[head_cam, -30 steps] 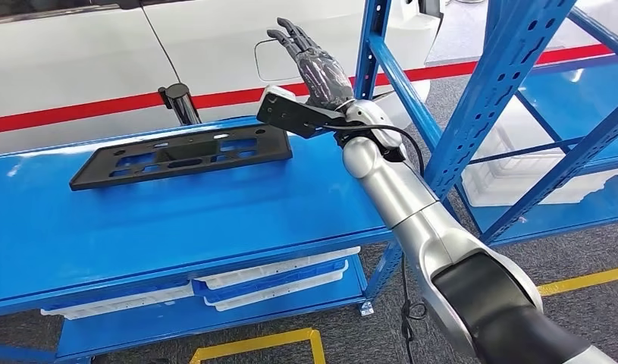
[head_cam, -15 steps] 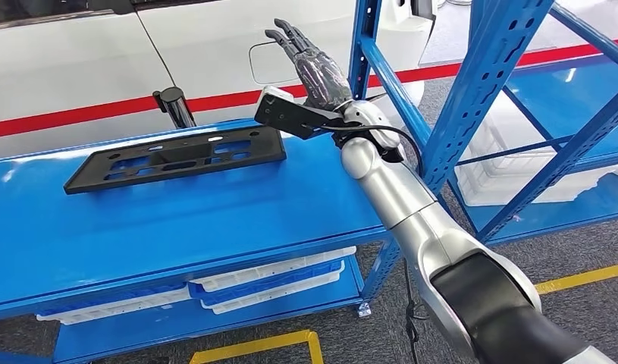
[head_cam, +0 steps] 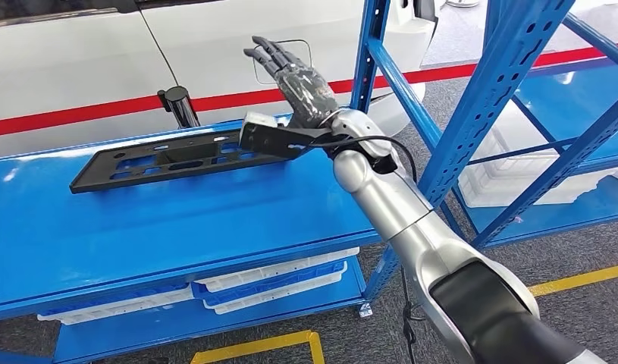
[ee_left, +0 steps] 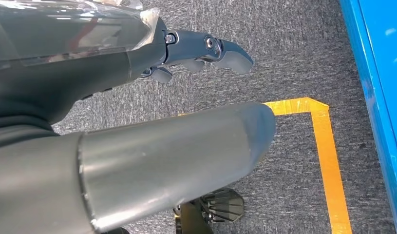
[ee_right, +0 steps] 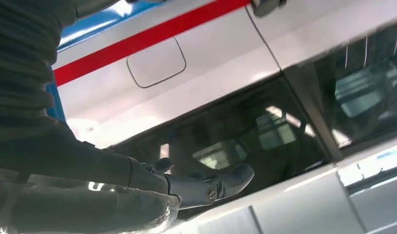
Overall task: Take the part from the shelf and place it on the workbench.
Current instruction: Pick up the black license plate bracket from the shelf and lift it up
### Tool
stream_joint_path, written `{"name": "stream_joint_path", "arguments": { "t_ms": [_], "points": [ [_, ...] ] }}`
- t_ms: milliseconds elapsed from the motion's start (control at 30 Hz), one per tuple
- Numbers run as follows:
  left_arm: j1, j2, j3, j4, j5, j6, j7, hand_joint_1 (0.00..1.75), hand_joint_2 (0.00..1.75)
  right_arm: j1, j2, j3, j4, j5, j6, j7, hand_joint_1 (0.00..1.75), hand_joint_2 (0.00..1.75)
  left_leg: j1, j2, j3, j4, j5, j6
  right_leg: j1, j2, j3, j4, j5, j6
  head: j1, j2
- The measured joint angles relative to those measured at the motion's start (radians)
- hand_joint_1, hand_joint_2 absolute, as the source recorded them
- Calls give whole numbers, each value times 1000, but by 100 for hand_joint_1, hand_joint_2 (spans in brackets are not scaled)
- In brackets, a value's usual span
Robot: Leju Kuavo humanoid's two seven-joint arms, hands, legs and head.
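The black part lies flat on the blue table, a long plate with cut-out slots, stretched left to right along the far half of the top. Its left end sits near the far left of the table; its right end runs under the camera block on the robot's right wrist.

The right hand is up over the far right part of the table, just above and beyond the right end of the part. Fingers are spread and stretched out straight toward the white car behind the table, nothing between them. I can't see it touching the part. The silver right arm comes in from the near right and crosses in front of the blue shelf upright.

In the right wrist view the right hand's fingers are out straight against the car's window, holding nothing.

The left hand hangs low over grey carpet, fingers loosely extended, nothing in them, with yellow floor tape beyond it and a blue edge at the side.

A black post stands just behind the table's far edge. White trays sit on the lower level beneath the tabletop, and another white tray sits low in the shelf on the right.
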Motion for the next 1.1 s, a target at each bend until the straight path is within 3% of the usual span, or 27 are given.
{"name": "stream_joint_path", "arguments": {
  "t_ms": [200,433,867,1100],
  "points": [
    [-2,-12,-6,0,-29,4,11,0,0,100,15,179,-45,104,16,45,0,175,1,0,0,0,-1,1,-1,0,0,-1,0,0,0,0],
    [-7,-26,-25,0,-52,6,34,0,0,143,82,328,-12,127,22,118,0,175,1,0,-1,0,-1,0,0,0,0,-1,0,0,0,0],
    [-9,-38,-26,0,-52,18,50,0,0,141,218,421,170,244,-35,208,0,175,1,0,0,0,-1,0,0,0,0,-1,0,0,0,0],
    [-9,-49,-26,0,-53,17,45,0,0,87,261,442,276,347,-100,351,0,175,1,-1,0,0,-1,0,0,0,0,-1,0,0,0,0]
  ]
}}
